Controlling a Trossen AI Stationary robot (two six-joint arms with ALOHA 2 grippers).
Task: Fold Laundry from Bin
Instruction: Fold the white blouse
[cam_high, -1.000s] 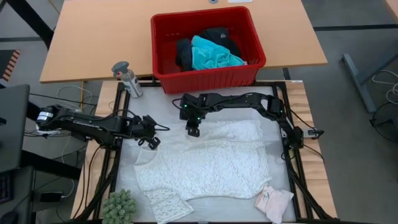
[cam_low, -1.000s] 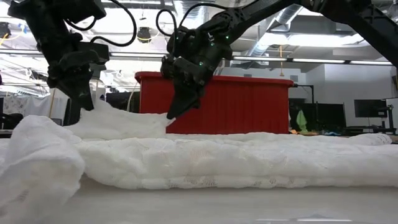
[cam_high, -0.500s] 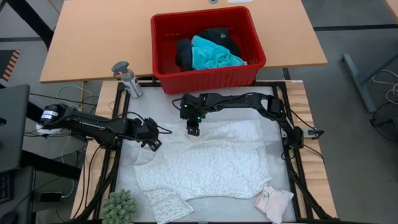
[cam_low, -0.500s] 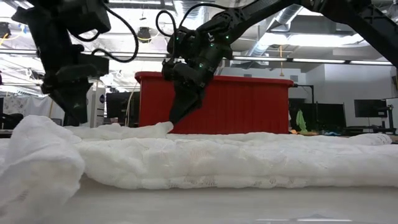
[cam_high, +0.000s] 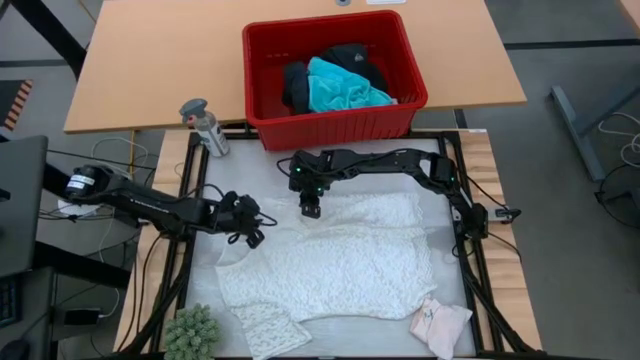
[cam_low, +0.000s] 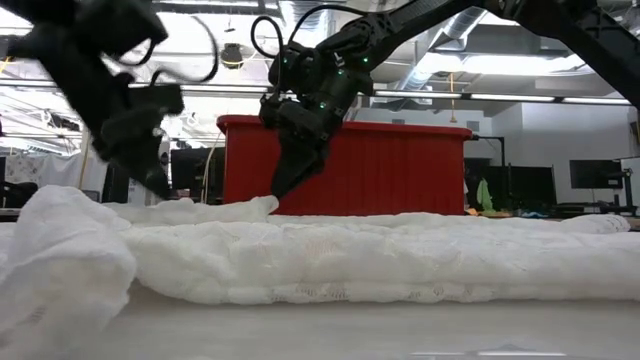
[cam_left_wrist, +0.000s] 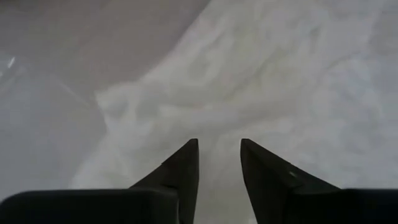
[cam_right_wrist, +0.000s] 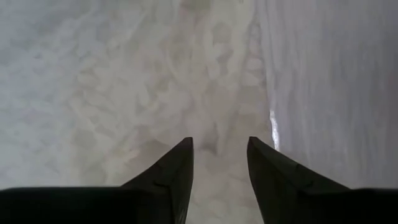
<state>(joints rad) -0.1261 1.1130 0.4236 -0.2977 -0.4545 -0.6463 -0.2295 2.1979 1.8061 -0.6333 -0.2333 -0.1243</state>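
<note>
I logged, from the left side of the work table (cam_high: 200, 290): a small green plant (cam_high: 191, 329) at the near left corner, and a grey spray bottle (cam_high: 204, 126) at the far left corner. The left gripper (cam_high: 254, 237) sat low at the left edge of the white lacy top (cam_high: 335, 265), its fingers (cam_left_wrist: 180, 171) slightly apart with lace showing in the gap and nothing clamped. The top lay spread flat across the middle of the table, one sleeve reaching the near edge. The right gripper (cam_high: 310, 208) stood over the top's far left corner, fingers (cam_right_wrist: 171, 171) apart above the lace, gripping nothing. The red bin (cam_high: 262, 105) rested on the wooden table just beyond the far edge, holding a turquoise shirt (cam_high: 340, 88) and black clothing (cam_high: 296, 84). A small pale pink-white piece (cam_high: 441, 325) lay at the near right corner.
</note>
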